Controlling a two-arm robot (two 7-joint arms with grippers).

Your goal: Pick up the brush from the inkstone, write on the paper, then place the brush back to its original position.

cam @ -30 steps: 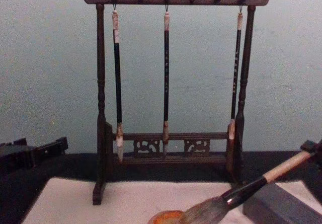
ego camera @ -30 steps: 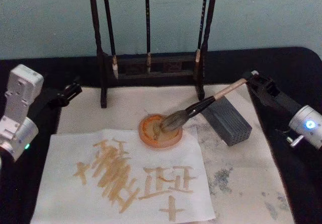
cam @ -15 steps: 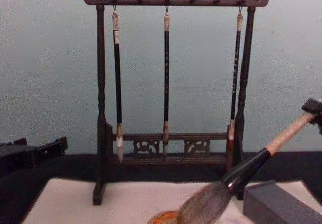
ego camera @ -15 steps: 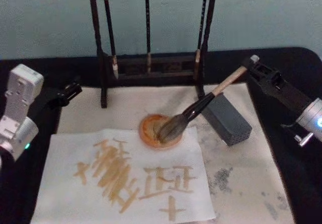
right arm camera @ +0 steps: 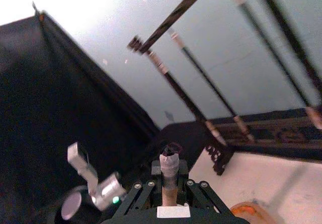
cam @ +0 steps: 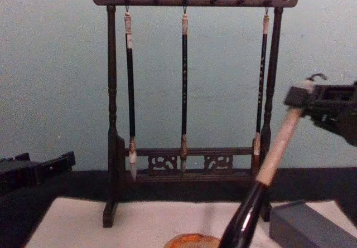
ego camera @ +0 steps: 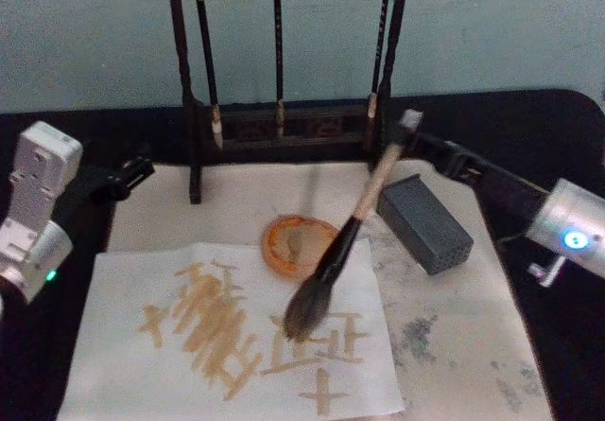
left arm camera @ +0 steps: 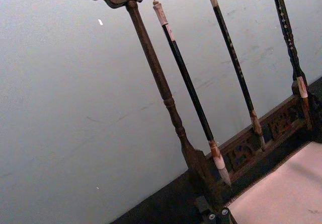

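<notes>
The writing step is in hand. The right claw is clamped on the pale top end of the brush, and the right wrist view shows the handle pinched between its fingers. The brush slants down and toward the robot, its black lower shaft crossing the orange dish that appears to serve as the inkstone. The bushy head sits over the paper, at the right-hand group of tan strokes. Whether the bristles press on the sheet or hang just above it is hard to tell from the head view.

The left claw is parked at the left edge of the worktop, well apart from the brush.

The next move probably calls for a light, steady drag of the tip across a bare patch of the sheet, with the shaft kept away from the dish rim and the grey block. The return to the dish is not yet due.
</notes>
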